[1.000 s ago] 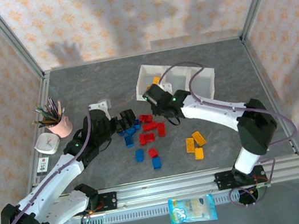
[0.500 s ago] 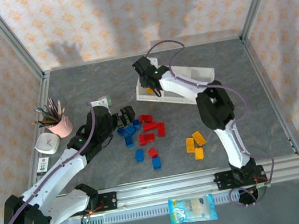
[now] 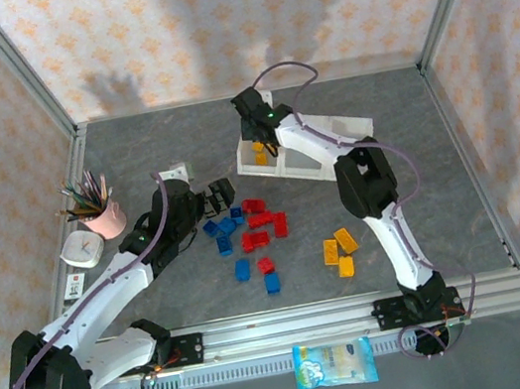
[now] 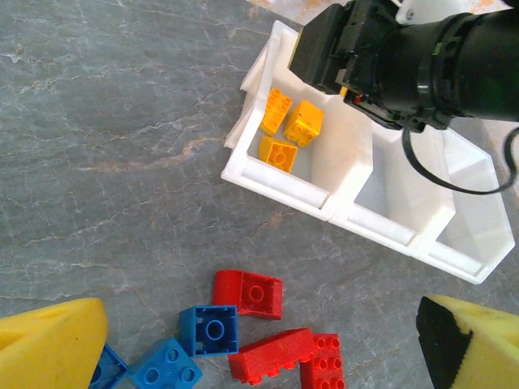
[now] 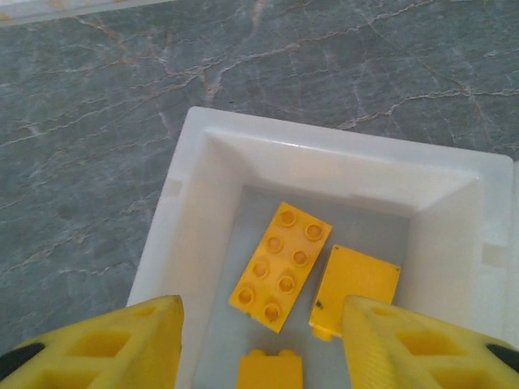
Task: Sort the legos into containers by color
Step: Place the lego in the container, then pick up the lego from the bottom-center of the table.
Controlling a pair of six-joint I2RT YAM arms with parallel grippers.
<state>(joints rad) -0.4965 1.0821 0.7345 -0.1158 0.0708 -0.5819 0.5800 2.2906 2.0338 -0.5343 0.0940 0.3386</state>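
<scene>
The white three-compartment tray [image 3: 359,127] stands at the back centre. Its left compartment holds three yellow-orange bricks [image 5: 280,266], also visible in the left wrist view [image 4: 290,128]. My right gripper [image 3: 256,127] hovers open over that compartment, nothing between its fingers [image 5: 259,356]. My left gripper [image 3: 216,200] is open [image 4: 259,356] and held high near red bricks [image 4: 250,293] and blue bricks [image 4: 209,331] lying loose on the table. More red bricks [image 3: 261,221], blue bricks [image 3: 243,270] and three yellow-orange bricks [image 3: 340,251] are scattered in front of the tray.
A pink cup of pencils [image 3: 103,218], a small white clock [image 3: 80,250] and a card [image 3: 75,286] sit at the left. The tray's middle and right compartments [image 4: 405,190] hold nothing. A metal rail [image 3: 361,310] runs along the near edge, with a blue packet [image 3: 335,363] beyond it.
My right gripper swung from beside the red bricks back to above the tray's left compartment. The left gripper edged slightly towards the back.
</scene>
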